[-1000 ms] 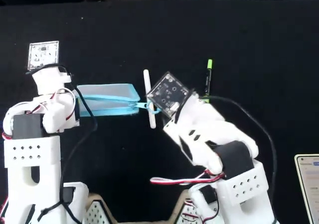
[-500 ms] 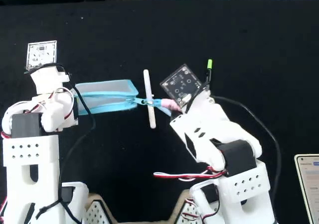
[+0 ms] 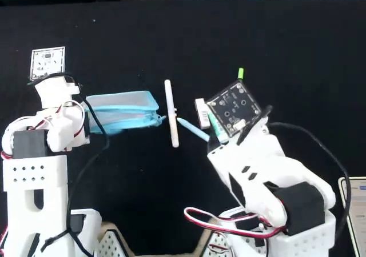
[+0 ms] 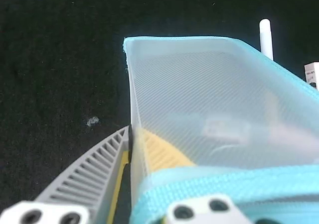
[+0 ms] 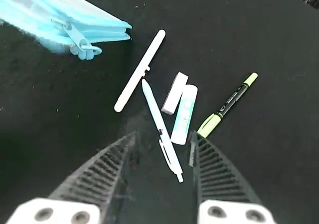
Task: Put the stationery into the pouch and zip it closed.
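Pouch (image 3: 123,111) sits clamped in left claw (image 4: 131,137), pens (image 5: 141,69) lying outside it.

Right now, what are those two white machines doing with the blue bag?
They are two white robot arms. One picture looks down on the black table; the other two come from a camera on each wrist. The left arm's fingers pinch the edge of a see-through light blue zip pouch. The right arm's fingers are open, holding nothing, above a long white pen, a pale blue pen, a small white box, a pale green tube and a green-and-black highlighter, lying outside the pouch.
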Controlling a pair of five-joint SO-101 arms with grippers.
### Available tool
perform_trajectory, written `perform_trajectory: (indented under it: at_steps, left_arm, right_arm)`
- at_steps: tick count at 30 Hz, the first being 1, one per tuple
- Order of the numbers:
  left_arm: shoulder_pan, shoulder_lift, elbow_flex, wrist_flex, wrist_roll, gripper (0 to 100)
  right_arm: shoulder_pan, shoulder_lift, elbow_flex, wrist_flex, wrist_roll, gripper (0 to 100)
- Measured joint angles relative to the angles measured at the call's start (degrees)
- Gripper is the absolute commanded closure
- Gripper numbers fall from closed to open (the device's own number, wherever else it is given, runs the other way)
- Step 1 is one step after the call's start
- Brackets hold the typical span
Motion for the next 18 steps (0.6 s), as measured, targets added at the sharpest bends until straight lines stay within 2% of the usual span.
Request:
perform_trajectory:
  at_steps: [4,8,14,18]
  left_arm:
    - [0.00,0.00,0.09,0.00,0.00,97]
    - [0.00,0.00,0.09,0.00,0.00,97]
    - [0.00,0.00,0.09,0.00,0.00,97]
    - [0.00,0.00,0.09,0.00,0.00,97]
  right_arm:
    - [0.00,0.88,0.00,0.18,0.00,84.2]
    - [1.76,12.92,0.00,-2.29,0.00,84.3]
    - [11.08,28.13,-0.09,-14.07,-0.09,84.3]
    - [13.27,38.24,-0.09,-21.19,-0.09,84.3]
